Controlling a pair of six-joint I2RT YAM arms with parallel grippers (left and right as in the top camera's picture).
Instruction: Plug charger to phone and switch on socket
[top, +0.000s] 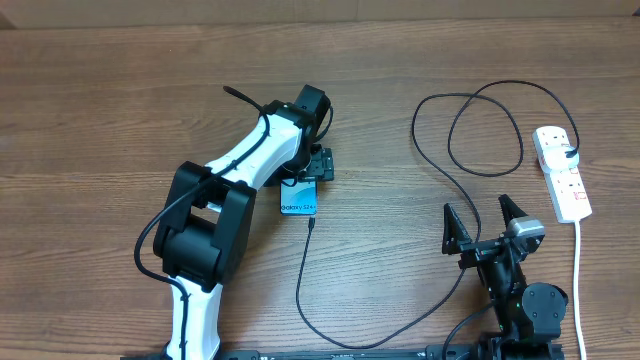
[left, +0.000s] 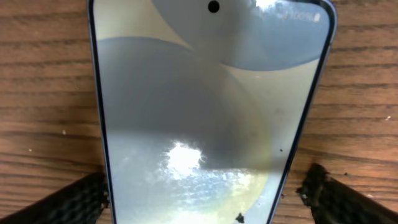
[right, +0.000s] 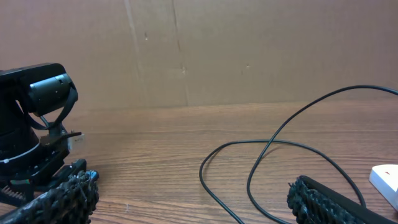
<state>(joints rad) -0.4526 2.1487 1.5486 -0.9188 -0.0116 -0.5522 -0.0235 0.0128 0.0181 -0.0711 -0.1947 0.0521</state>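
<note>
Left hand (left: 202, 196) is down over the phone (left: 205, 93), jaws wide, one finger either side of the screen. One pad looks to be against the phone's edge and the other sits just off it, so it's a straddle, not a clamp. The phone lies flat on the bench (top: 100, 120), right under that hand.

Just past the hand, off the phone's Galaxy end, the charger (top: 303, 275) comes in. Its tip (top: 312, 227) is close to the phone but apart from it, so nothing is plugged in.

Right hand (top: 478, 212) is well away to the side, jaws spread, holding nothing, hovering well above the bench with the cable's big loops ahead of it. Beyond it and further out sits the socket (top: 562, 172); I can't read its switches from here.

So this looks like the first step: pinning the phone so it can't slide. The next move calls for a firm, square hold on the phone's edges. Then a hand has to pick up that small tip, line it up with the port and push straight in. The switch comes last.
</note>
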